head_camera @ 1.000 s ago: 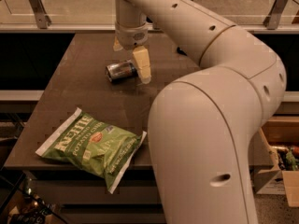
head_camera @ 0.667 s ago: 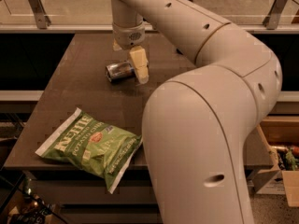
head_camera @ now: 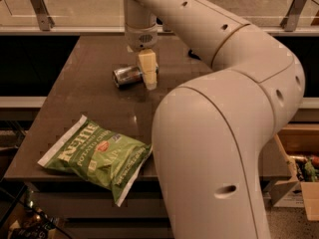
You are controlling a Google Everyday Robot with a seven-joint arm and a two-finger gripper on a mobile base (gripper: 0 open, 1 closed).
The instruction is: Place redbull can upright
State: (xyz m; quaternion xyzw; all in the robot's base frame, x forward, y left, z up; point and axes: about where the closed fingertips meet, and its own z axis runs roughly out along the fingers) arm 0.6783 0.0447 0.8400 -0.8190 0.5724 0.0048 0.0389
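Find the redbull can (head_camera: 126, 76) lying on its side toward the back of the table (head_camera: 84, 108), with the gripper (head_camera: 148, 72) down at one end of it; cannot tell how far open, or whether holding. Expect a light, stiff, slick cylinder, prone to roll and dent, so take hold across the mid-body. Note the green potato chip bag (head_camera: 97, 156), puffed and apparently sealed, near the front edge.
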